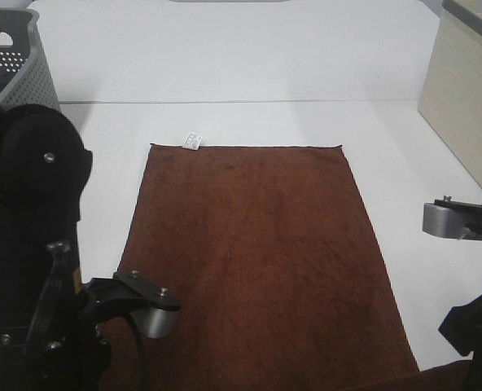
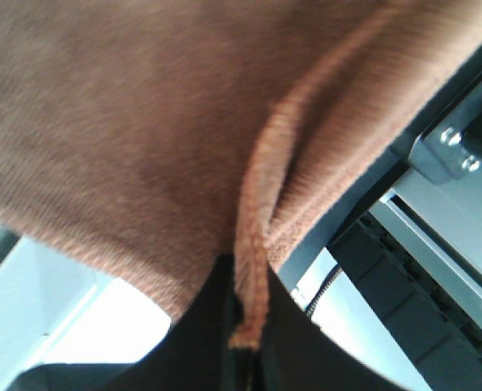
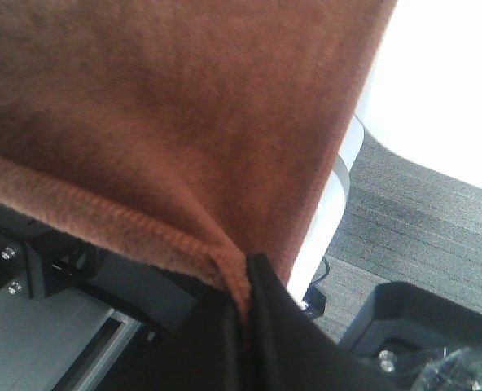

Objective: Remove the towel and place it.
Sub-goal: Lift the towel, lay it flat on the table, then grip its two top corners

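Observation:
The dark brown towel (image 1: 253, 252) lies spread flat on the white table (image 1: 404, 212), long side running away from me, its white tag (image 1: 192, 140) on the far short edge. Its near edge hangs past the table's front. In the left wrist view my left gripper (image 2: 245, 358) is shut on a hemmed near corner of the towel (image 2: 143, 122). In the right wrist view my right gripper (image 3: 245, 342) is shut on the other near corner of the towel (image 3: 168, 98). Both pairs of fingertips are out of the high view; only the arms show there.
A grey perforated basket (image 1: 21, 65) stands at the far left corner. A pale wooden box (image 1: 469, 98) stands along the right side. Below the table's front edge, metal rails (image 2: 436, 236) and grey carpet (image 3: 420, 220) show.

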Tool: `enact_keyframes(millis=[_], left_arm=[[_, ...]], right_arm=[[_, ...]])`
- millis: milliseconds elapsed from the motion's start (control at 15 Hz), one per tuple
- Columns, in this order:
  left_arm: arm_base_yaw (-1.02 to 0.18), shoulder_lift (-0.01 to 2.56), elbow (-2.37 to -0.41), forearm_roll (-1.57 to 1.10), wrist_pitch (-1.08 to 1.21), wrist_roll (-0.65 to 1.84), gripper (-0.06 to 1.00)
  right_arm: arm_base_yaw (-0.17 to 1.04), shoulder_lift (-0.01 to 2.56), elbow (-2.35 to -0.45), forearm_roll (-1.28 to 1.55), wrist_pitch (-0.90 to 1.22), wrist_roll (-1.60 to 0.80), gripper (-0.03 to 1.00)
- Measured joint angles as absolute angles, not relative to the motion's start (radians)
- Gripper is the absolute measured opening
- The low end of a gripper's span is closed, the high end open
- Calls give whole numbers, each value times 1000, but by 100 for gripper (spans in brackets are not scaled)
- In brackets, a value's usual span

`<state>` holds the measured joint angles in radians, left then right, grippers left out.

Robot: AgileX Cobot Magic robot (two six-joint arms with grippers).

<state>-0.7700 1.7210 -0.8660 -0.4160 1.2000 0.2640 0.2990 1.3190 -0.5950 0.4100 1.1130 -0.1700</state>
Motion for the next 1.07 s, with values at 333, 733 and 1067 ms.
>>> enact_keyframes(millis=[333, 733, 1067], left_arm=[[-804, 1827, -1010, -418, 1204, 233, 0], [-870, 1907, -1094, -438, 1208, 213, 0], [-911, 1908, -1094, -480, 1208, 147, 34]], right_arm=[[298, 1377, -595, 444, 1082, -206, 1], [298, 1378, -595, 514, 1092, -254, 3], [298, 1378, -595, 536, 1145, -250, 36]])
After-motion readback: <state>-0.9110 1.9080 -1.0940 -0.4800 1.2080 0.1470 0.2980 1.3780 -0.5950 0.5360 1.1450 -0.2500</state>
